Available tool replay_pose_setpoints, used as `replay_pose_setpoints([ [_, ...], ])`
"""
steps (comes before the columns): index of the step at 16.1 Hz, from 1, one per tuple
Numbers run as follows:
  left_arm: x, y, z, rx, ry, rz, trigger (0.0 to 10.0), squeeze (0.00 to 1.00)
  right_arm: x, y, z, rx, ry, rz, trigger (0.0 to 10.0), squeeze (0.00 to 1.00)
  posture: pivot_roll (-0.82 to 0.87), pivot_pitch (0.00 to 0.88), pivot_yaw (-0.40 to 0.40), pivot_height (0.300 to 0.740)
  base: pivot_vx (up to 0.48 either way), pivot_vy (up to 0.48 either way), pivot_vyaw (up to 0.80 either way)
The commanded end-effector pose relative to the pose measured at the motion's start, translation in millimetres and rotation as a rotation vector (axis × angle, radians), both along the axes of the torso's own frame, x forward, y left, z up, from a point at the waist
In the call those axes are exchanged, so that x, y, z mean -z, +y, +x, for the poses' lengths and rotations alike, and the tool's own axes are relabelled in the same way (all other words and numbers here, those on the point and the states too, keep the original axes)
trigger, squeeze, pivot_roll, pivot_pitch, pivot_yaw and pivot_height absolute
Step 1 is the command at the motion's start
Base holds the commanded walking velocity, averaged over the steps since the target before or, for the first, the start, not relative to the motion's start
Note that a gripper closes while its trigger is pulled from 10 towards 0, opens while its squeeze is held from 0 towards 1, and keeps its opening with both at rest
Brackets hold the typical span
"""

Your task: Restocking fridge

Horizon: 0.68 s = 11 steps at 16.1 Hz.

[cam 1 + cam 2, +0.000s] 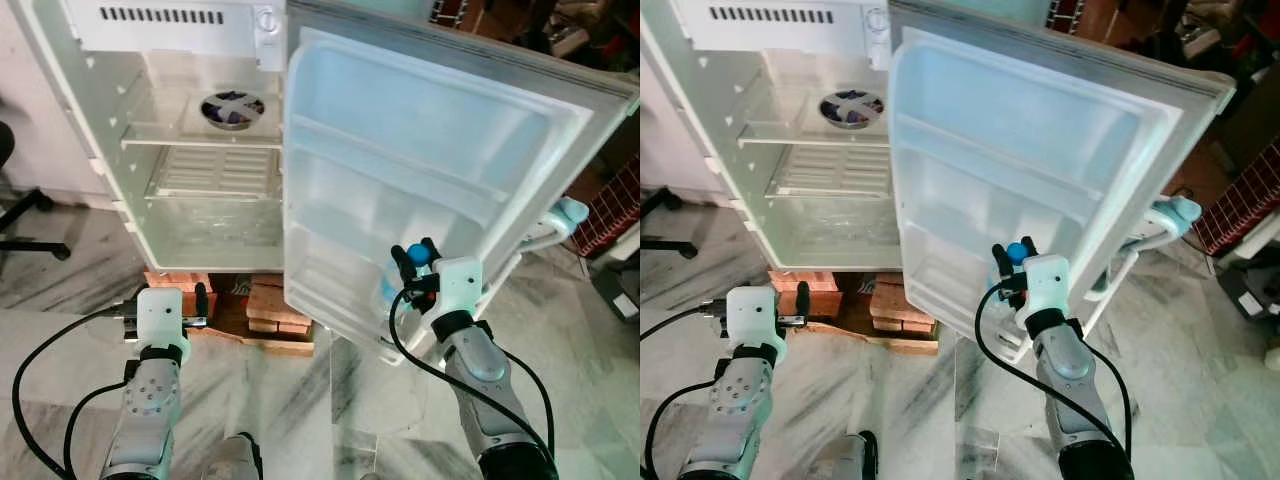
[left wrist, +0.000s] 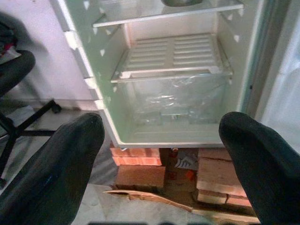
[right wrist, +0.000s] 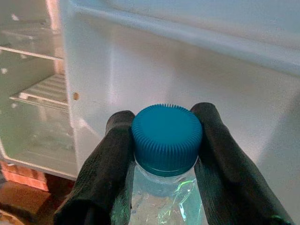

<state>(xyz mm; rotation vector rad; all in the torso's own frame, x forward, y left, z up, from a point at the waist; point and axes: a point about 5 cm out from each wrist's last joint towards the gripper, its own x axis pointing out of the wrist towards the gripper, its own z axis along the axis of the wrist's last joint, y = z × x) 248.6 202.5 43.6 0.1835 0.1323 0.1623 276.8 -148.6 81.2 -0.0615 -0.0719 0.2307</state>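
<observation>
While right gripper (image 3: pixel 165 140) squeezed bottle (image 3: pixel 161 199) by blue cap (image 1: pixel 416 254), lower right of frame, at fridge door (image 1: pixel 420 130) shelf, I judged: lower straight, slow. Left gripper (image 2: pixel 164 140) hung released, lower left.

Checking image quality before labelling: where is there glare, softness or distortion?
Eye views: sharp, the fridge bright, its edges splayed by the wide lens. Left wrist view: fingers blurred. Right wrist view: cap sharp, door washed out.

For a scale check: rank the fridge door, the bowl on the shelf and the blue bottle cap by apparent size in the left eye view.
1. fridge door
2. bowl
3. blue bottle cap, gripped by the right end effector; nearer the camera, yet smallest.
</observation>
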Motion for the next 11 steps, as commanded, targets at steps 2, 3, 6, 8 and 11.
replay_pose_setpoints([
  [2,-0.2,0.4,-0.1,0.007,0.002,0.0,10.0,0.0,-10.2,0.2,1.6,-0.003,-0.048,0.01,10.0,0.0,0.1,0.087,-0.08,0.74,0.0,0.0,0.0],
  [3,0.0,0.6,-0.2,0.008,0.003,0.001,10.0,0.0,-10.1,0.5,1.4,-0.003,-0.048,0.011,10.0,0.0,0.1,0.089,-0.078,0.74,0.0,0.0,0.0],
  [6,0.2,-0.2,-0.9,0.013,0.004,0.001,10.0,0.0,-9.8,0.4,0.3,-0.005,-0.047,0.012,10.0,0.0,0.1,0.091,-0.078,0.74,0.0,0.0,0.0],
  [8,0.4,-0.2,-1.4,0.016,0.005,0.0,10.0,0.0,-9.5,0.5,-0.6,-0.006,-0.045,0.012,10.0,0.0,0.1,0.091,-0.077,0.74,0.0,0.165,0.0],
  [11,0.8,-0.4,-1.7,0.02,0.009,-0.003,10.0,0.0,-8.7,0.1,-0.9,-0.004,-0.038,0.02,10.0,0.0,0.1,0.094,-0.077,0.74,0.0,0.443,0.0],
])
